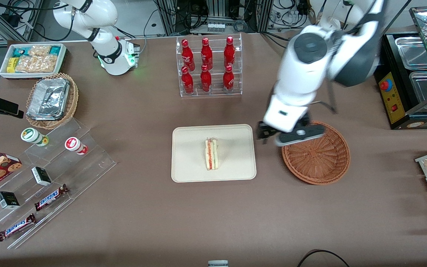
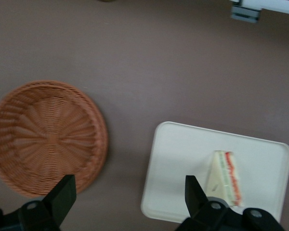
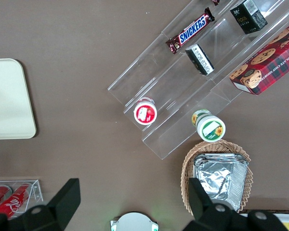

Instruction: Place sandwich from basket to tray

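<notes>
Sandwich (image 1: 211, 154) lies in the front view on the cream tray (image 1: 187, 163), at about the tray's middle, well clear of every rim. Its long axis runs from 12 to 6 o'clock, straight toward the camera, with the red and green filling showing along its length. The reddish-brown basket (image 1: 319, 163) sits beside the tray toward the working arm's end of the surface (image 1: 143, 222), a strip of bare brown surface between them. The gripper (image 1: 269, 137) hangs above that strip, over the basket's rim at about 10 o'clock; from here the arm's body hides how its fingers stand. A rack of red bottles (image 1: 209, 66) stands farther from the camera than the tray, with open surface in between; nearer the camera the surface is bare up to its edge.

Left wrist view looks straight down and shows what the front view cannot: both dark fingers (image 2: 62, 195) set wide apart, with nothing held between them. The basket (image 2: 45, 137) shows bare wicker inside. The sandwich (image 2: 225, 177) rests on the tray (image 2: 183, 159), its narrow tip at about 12 o'clock and its red layer along one long side.

Right wrist view catches only a corner of the tray (image 3: 9, 101); neither sandwich nor reddish-brown basket appears. It shows the clear stepped stand (image 3: 183, 96) with its snack bars and jars.
</notes>
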